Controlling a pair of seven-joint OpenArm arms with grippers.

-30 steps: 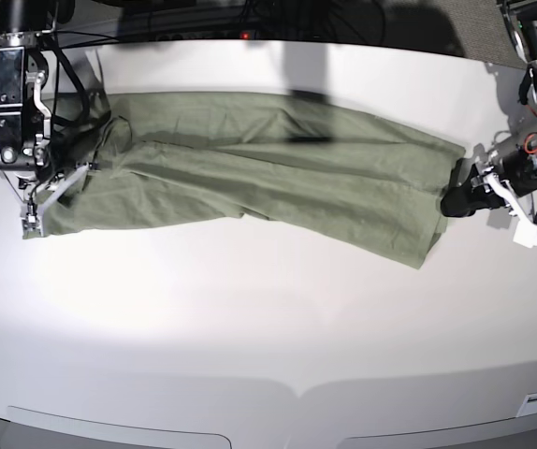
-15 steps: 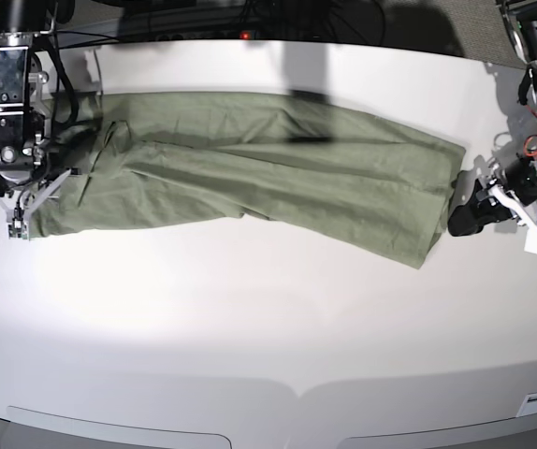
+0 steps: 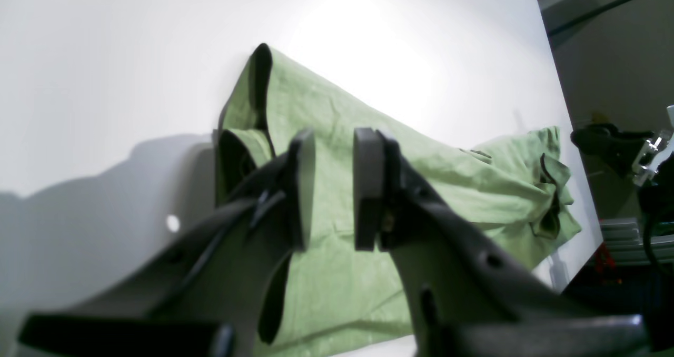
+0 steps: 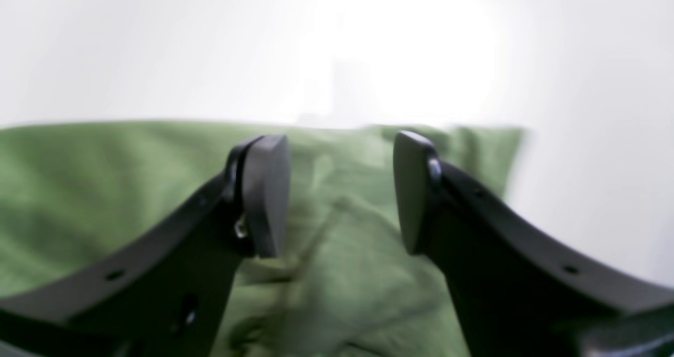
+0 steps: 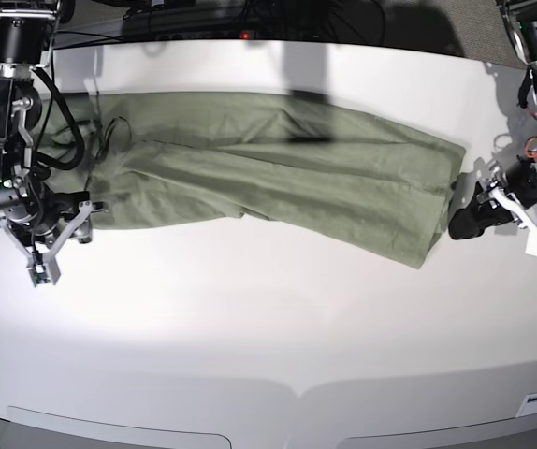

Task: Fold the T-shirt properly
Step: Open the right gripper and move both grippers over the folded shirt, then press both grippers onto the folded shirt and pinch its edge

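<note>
The green T-shirt (image 5: 278,168) lies folded into a long band across the back half of the white table (image 5: 268,318). My right gripper (image 5: 61,238) hovers at the band's left end, open with nothing between its fingers. In the right wrist view this gripper (image 4: 341,188) stands over wrinkled T-shirt (image 4: 105,188) cloth. My left gripper (image 5: 460,224) hovers over the table just off the band's right end. In the left wrist view this gripper (image 3: 333,188) shows a narrow empty gap, with the T-shirt (image 3: 421,167) stretching away beyond it.
Black cables (image 5: 250,19) and dark equipment run along the table's back edge. A small white block (image 5: 535,245) hangs beside the left arm near the table's right edge. The table's front edge (image 5: 297,393) curves across the bottom of the base view.
My right gripper has opened and drawn back toward the front. My left gripper has backed slightly right, off the shirt's end.
</note>
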